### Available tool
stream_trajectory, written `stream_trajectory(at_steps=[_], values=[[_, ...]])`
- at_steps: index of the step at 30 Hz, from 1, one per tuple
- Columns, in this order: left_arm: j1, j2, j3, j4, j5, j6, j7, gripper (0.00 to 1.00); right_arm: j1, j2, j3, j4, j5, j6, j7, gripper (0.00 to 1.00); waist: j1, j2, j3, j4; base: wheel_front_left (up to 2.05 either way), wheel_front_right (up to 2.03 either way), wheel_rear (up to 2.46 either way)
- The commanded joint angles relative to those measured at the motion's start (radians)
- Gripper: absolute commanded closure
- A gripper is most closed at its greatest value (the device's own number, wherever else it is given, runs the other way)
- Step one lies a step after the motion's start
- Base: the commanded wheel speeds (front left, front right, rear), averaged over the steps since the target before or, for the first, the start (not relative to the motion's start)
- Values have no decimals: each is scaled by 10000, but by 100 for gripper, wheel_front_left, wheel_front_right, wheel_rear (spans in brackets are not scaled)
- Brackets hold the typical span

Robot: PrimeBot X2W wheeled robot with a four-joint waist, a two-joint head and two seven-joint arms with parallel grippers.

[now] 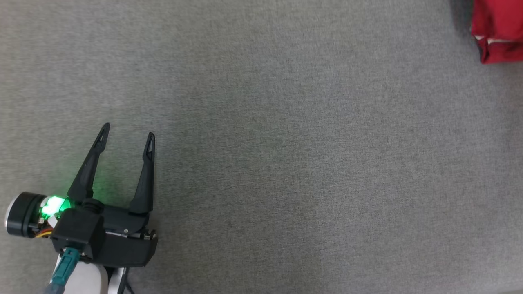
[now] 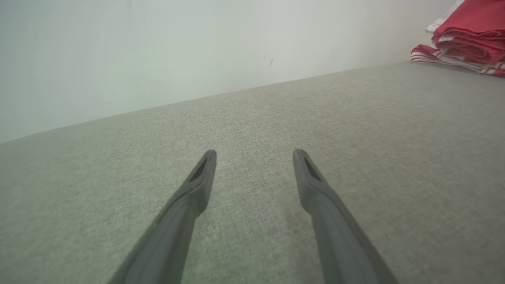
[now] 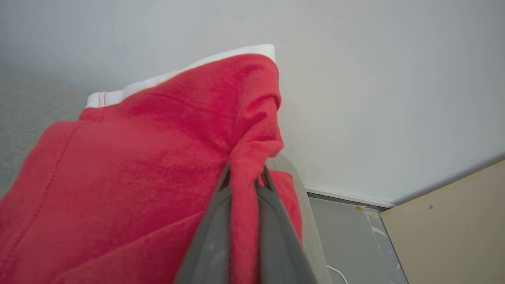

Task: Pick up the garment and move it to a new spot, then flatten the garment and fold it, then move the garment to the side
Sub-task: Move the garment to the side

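Left gripper (image 1: 128, 129) spread; right gripper (image 3: 245, 173) clamped.
In the head view the left gripper shows at lower left on a pale forearm (image 1: 83, 281), green wrist light (image 1: 53, 205) lit, its two dark fingers in a V. The right gripper's fingers pinch a fold of the garment (image 3: 158, 150) between them.

grey woven surface (image 1: 286, 163) against a pale wall (image 2: 158, 51), grey floor (image 3: 347, 236) and beige panel (image 3: 453, 221) beyond its edge

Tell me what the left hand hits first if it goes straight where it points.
The left hand would likely graze only the grey surface, then reach the pale wall; depth is unclear. The red garment lies off to the right.
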Motion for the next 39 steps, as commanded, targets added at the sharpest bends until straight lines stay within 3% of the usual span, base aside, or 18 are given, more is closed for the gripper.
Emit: stream_trajectory(at_steps=[1,12,18,19,20,21,30,39], values=[[-87,27,-50,-57,130,13,-27,0,-140,-149,-26,20,82,-35,55,100,-1,-2,380,-295,0,0,0],[-90,121,-178,-366,113,30,-25,0,-777,-838,-93,626,-255,-35,542,100,-1,-2,675,-70,0,0,0],[-173,123,-156,-419,112,75,-24,0,-1026,-843,-164,1121,-525,-35,637,100,-1,-2,832,43,0,0,0],[-180,115,-158,-414,109,85,-24,0,-1079,-816,-227,1226,-559,-35,613,95,-1,-2,848,58,0,0,0],[-187,109,-163,-402,106,81,-24,0,-1133,-796,-277,1305,-623,-35,555,38,-1,-2,855,73,0,0,0],[-201,99,-167,-379,100,88,-24,0,-1170,-733,-358,1417,-637,-35,539,0,-1,-2,849,90,0,0,0],[-43,-51,-63,-168,-23,213,-25,0,-1277,-131,-1102,1784,-1073,-35,-201,0,-1,-2,323,190,0,0,0],[526,-304,131,110,-160,378,-27,0,-769,862,-1371,1258,-1078,-35,-1350,0,-1,-2,-1164,368,0,0,0]])
